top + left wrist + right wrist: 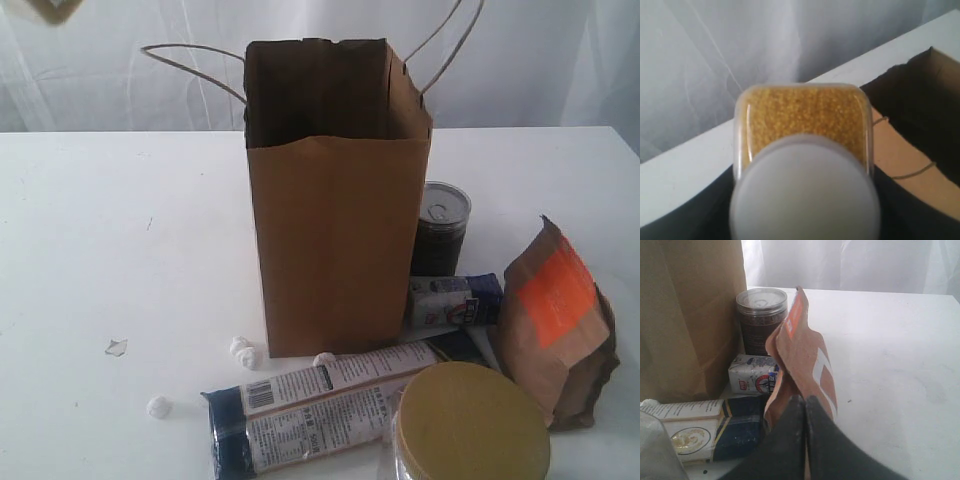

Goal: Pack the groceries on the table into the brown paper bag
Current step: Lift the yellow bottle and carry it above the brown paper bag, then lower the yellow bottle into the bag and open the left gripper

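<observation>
On my exterior feed, a white curtain [100, 70] hangs in soft folds across the whole background. Lower left, loose bits lie scattered near each other: a tiny clear wrapper scrap [117, 347] and three small white crumpled lumps [158, 406] — nothing else.

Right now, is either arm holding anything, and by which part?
Left jaws hold the bottle of yellow grain, seemingly near its white cap. Right jaws are shut by the pouch; no hold evident.
</observation>
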### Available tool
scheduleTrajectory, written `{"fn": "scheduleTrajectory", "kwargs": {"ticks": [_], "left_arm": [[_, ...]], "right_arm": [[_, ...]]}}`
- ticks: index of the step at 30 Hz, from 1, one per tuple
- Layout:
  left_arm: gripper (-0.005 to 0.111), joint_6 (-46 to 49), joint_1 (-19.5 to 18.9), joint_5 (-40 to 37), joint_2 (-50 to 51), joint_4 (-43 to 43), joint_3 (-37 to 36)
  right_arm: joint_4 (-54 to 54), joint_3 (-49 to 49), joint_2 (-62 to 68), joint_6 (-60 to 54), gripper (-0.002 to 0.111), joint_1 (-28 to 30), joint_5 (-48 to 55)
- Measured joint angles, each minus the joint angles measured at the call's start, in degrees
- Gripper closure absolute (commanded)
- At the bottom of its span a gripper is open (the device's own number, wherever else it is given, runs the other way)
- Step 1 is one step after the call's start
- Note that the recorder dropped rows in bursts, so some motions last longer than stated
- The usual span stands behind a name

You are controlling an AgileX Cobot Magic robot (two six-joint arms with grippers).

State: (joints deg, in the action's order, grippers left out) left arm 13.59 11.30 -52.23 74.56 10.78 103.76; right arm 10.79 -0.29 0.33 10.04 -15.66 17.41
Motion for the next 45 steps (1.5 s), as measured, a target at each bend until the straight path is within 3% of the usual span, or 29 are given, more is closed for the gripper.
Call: {"fn": "scheduleTrajectory", "kwargs": {"ticks": [3,7,11,22,34,45], "left_arm": [[0.107,3.1,0.0,-1.2,1.4,3.7,4.8],[0.107,10.7,0.0,-2.7,4.9,15.7,8.5],[0.107,17.7,2.9,-5.1,9.0,22.6,9.8],[0.107,28.2,15.3,-5.4,17.3,18.4,10.0],[0.107,35.0,17.0,-5.2,22.9,15.8,10.0],[0.107,40.0,22.0,-2.7,28.3,12.0,10.0]], "right_arm": [[0.0,0.0,0.0,0.0,0.108,0.0,0.0],[0.0,0.0,0.0,0.0,0.108,0.0,0.0],[0.0,0.0,0.0,0.0,0.108,0.0,0.0],[0.0,0.0,0.0,0.0,0.108,0.0,0.0],[0.0,0.0,0.0,0.6,0.108,0.0,0.0],[0.0,0.0,0.0,1.1,0.108,0.0,0.0]]}}
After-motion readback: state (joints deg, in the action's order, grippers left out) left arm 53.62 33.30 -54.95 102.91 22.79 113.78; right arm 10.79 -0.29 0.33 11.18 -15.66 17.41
